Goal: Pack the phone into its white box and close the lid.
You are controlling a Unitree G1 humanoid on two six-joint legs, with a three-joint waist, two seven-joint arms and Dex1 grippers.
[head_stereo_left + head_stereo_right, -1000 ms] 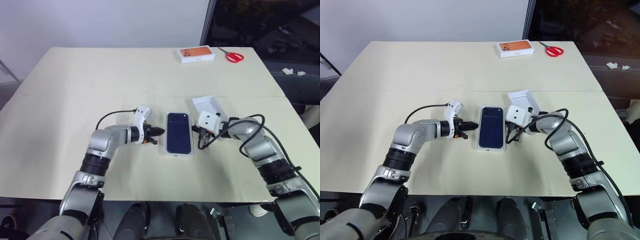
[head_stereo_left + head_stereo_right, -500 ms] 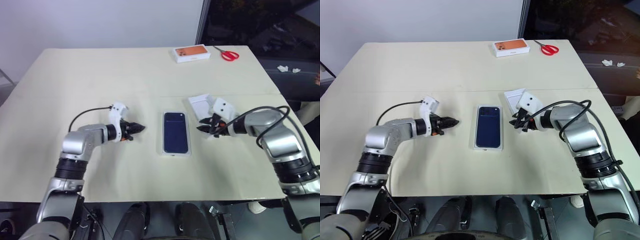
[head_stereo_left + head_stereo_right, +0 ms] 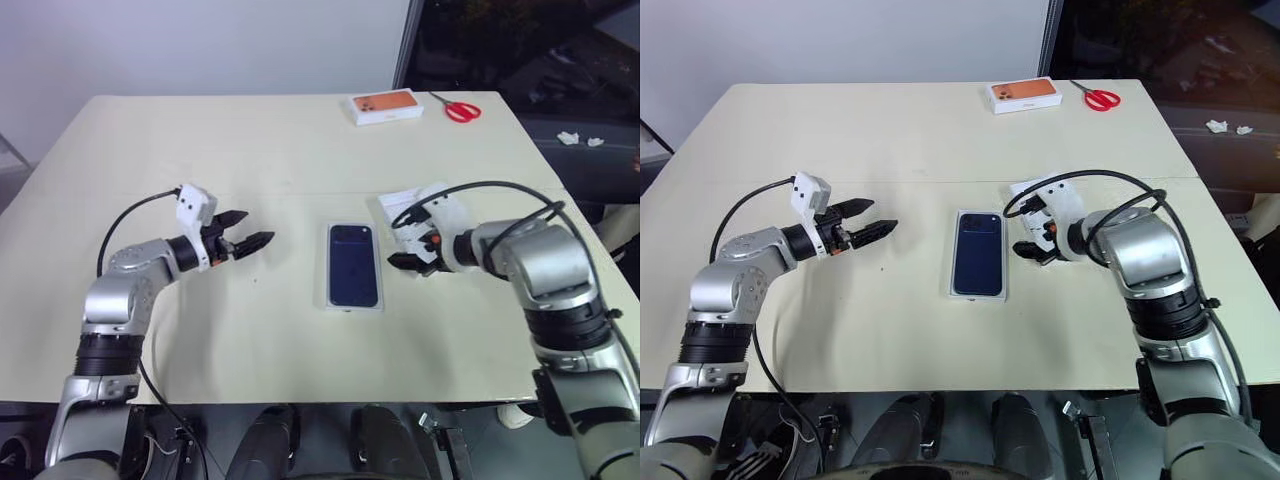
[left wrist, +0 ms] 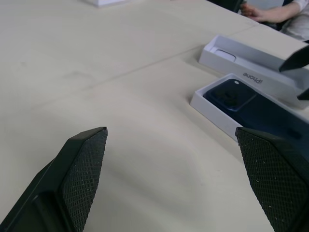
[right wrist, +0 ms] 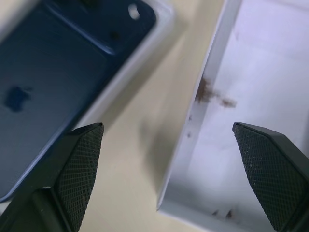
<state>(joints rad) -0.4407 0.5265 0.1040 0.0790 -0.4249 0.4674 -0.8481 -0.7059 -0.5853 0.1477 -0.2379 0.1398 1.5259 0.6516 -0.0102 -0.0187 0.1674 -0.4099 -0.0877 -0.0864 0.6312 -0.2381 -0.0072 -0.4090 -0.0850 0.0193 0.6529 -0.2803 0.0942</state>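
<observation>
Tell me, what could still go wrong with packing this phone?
The lid lies open side up right behind the open right gripper, so a sweep of that arm might knock it off line. The phone already sits in the white box with little rim to spare; a lid set down crooked could jam. The open left gripper hangs well off to the side, too far to steady the box.

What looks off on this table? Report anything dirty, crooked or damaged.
Brown smudges mark the inside of the open white tray under the right gripper, near one wall. That tray also lies at a slant to the white box beside it, not parallel. Nothing else stands out.
</observation>
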